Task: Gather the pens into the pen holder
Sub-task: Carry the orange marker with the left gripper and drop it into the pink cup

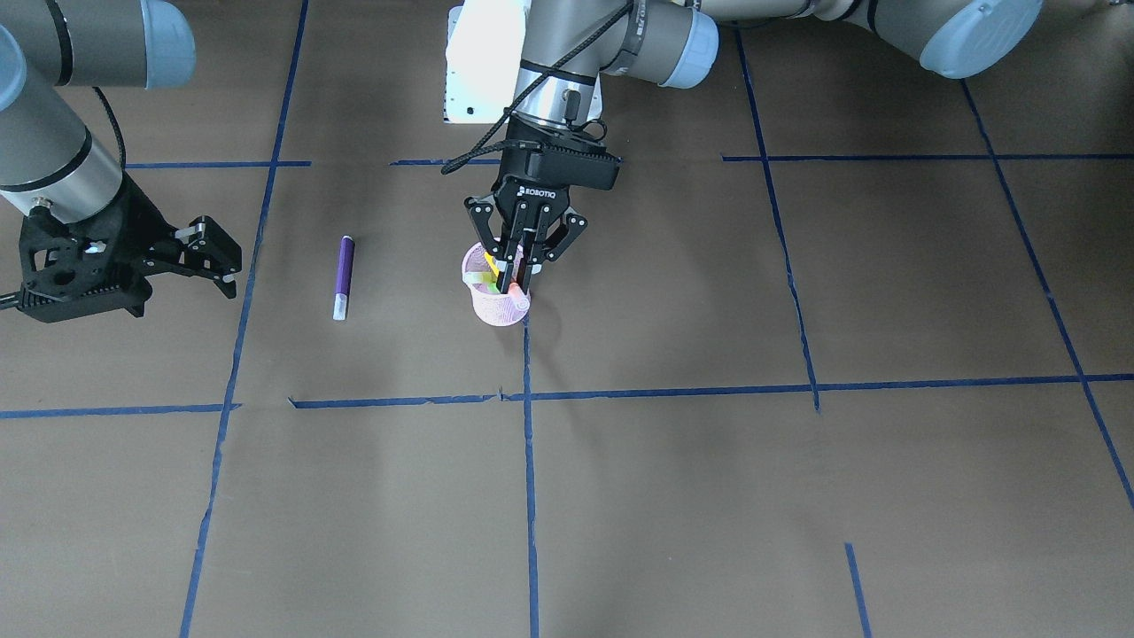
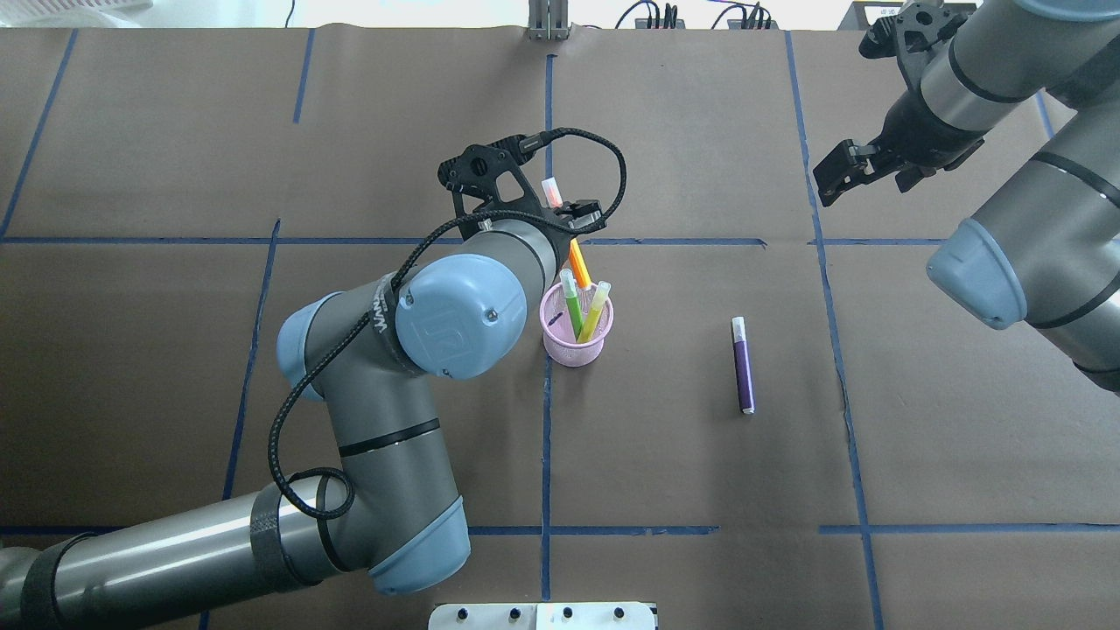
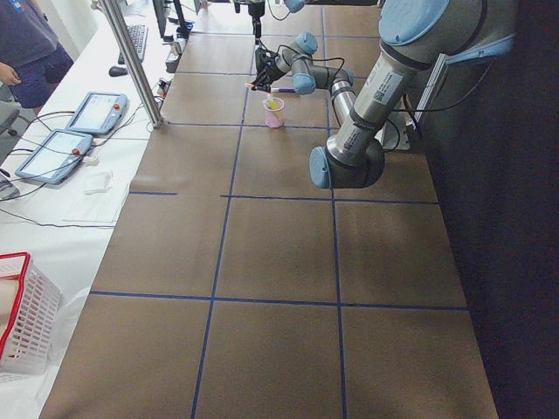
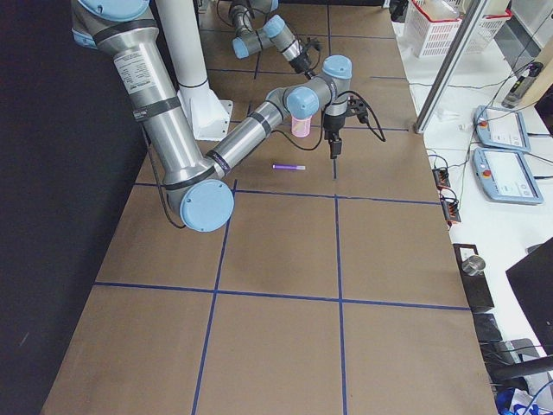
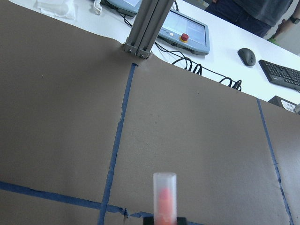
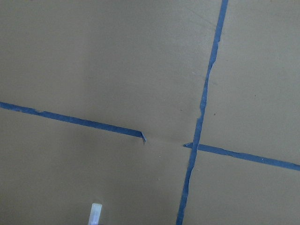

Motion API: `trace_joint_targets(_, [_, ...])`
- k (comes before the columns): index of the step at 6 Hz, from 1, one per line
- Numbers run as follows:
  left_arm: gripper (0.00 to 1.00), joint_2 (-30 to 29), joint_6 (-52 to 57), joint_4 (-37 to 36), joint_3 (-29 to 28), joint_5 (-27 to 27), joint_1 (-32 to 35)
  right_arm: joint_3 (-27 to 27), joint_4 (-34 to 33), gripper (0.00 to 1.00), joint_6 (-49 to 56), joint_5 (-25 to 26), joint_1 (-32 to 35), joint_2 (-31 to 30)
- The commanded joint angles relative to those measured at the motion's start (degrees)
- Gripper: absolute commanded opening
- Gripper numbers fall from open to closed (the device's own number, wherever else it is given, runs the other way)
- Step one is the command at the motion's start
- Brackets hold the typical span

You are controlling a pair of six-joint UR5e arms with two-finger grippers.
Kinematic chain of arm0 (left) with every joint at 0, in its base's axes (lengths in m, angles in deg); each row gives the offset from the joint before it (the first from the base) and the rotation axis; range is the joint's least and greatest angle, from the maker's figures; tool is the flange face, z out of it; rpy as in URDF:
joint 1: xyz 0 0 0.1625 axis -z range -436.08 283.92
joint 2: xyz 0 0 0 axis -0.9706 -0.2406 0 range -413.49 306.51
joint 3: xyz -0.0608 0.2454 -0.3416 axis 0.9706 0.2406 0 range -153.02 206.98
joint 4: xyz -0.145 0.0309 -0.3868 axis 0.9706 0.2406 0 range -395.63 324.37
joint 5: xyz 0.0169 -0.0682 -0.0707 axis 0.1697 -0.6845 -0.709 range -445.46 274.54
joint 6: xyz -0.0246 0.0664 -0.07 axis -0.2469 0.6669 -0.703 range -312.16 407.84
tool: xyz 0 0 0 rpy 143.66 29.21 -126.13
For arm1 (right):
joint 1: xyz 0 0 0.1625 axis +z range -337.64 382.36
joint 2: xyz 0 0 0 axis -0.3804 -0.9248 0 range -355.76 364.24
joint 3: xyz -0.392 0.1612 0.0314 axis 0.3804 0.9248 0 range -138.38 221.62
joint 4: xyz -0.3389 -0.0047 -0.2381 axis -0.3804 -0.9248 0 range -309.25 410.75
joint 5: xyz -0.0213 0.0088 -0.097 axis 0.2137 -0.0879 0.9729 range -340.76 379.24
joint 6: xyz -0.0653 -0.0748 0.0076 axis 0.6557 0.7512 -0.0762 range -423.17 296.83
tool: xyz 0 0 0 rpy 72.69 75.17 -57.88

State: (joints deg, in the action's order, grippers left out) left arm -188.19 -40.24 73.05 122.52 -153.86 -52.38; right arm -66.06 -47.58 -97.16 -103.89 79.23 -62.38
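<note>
The pink mesh pen holder (image 2: 573, 346) stands mid-table, also in the front view (image 1: 500, 306). A green pen (image 2: 572, 304) and a yellow-green pen (image 2: 597, 308) stand in it. My left gripper (image 1: 517, 270) is right over the holder, shut on the orange pen (image 2: 578, 264), which is tilted. Its pale cap (image 5: 165, 194) sticks out past the fingertips. I cannot tell whether its orange end is inside the rim. The purple pen (image 2: 742, 366) lies flat on the table (image 1: 344, 276), apart from the holder. My right gripper (image 1: 217, 252) is open and empty, raised beside the purple pen.
Brown paper with blue tape lines (image 2: 546, 455) covers the table. A white box (image 1: 483, 62) sits at the robot's base. The right wrist view shows only the paper and the purple pen's cap tip (image 6: 95, 213). Monitors and cables lie beyond the far edge (image 5: 187, 33).
</note>
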Motion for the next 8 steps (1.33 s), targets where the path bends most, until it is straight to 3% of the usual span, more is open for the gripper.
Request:
trace_joint_targets(1, [0.0,1.19,-0.42,0.21,-0.35,3.43,-2.5,0.27,-0.02,1.0,0.15,0.0,0.0,-0.09])
trace_joint_targets(5, [0.0,1.98,-0.42,0.56,-1.4,6.61,-5.86,0.36,-0.02,1.0,0.15,0.0,0.0,-0.09])
trace_joint_targets(6, [0.07,1.89,-0.33,0.56,-1.41,6.62,-5.86,0.36,-0.02,1.0,0.07,0.0,0.0,-0.09])
trace_joint_targets(8, [1.0,1.89,2.81,0.56,-0.88,6.53,-5.69,0.36,-0.02,1.0,0.07,0.0,-0.09,-0.09])
